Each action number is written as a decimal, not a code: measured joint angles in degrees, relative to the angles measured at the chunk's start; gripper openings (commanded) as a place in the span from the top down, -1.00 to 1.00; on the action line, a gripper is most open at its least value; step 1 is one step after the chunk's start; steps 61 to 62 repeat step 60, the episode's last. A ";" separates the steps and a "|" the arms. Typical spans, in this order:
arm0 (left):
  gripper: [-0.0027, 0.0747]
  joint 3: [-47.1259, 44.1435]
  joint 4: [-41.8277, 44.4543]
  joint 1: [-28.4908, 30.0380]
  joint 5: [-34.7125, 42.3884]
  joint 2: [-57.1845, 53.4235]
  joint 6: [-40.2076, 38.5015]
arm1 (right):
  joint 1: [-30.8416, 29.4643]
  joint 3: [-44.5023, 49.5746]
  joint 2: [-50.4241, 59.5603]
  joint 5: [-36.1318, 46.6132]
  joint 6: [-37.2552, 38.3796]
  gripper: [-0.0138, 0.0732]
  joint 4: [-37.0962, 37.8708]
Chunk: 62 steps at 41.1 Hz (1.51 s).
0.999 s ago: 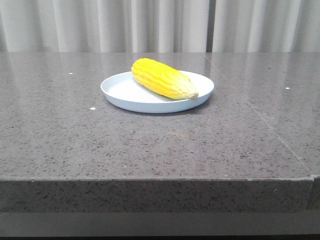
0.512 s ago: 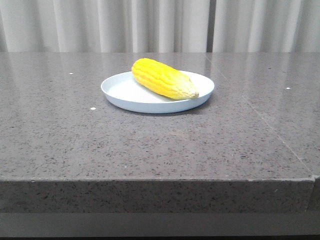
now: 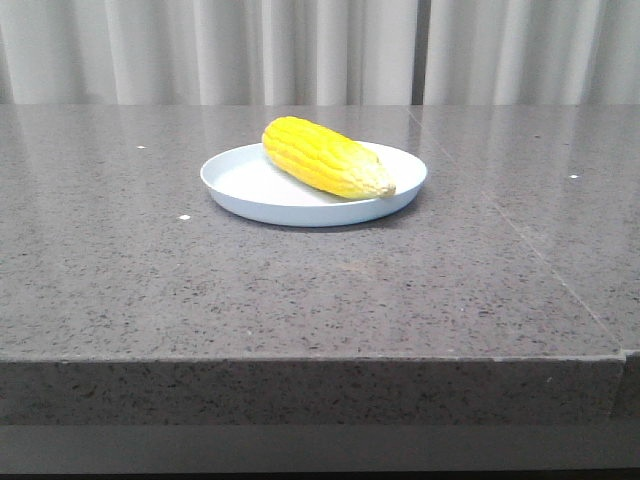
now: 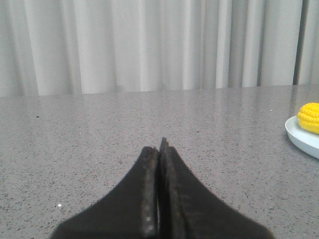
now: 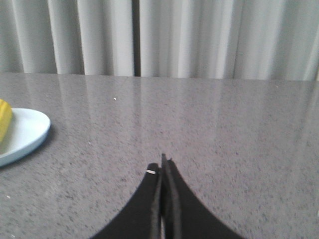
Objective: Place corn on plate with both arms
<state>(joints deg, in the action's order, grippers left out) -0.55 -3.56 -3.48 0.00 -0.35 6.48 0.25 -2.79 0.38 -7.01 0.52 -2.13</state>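
Jaws closed; corn (image 3: 326,156) tip front-right.

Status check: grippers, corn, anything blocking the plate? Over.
Left gripper shut, empty, clear of the plate. Right gripper shut, empty. Corn lying on the plate, paler tip toward its right rim. Nothing in the way.

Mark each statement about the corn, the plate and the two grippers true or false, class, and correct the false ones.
1. The corn lies on the plate. True.
2. The left gripper is shut on the corn. False: it is shut on nothing, apart from the corn.
3. The right gripper is shut. True.
4. The corn's paler tip points toward the curtains. False: in the front view it points to the right and nearer the camera.
5. The plate is pale blue-white. True.
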 measured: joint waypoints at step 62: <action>0.98 0.00 0.00 0.00 0.00 0.00 -0.09 | -1.05 4.33 0.25 3.80 0.73 0.88 -1.87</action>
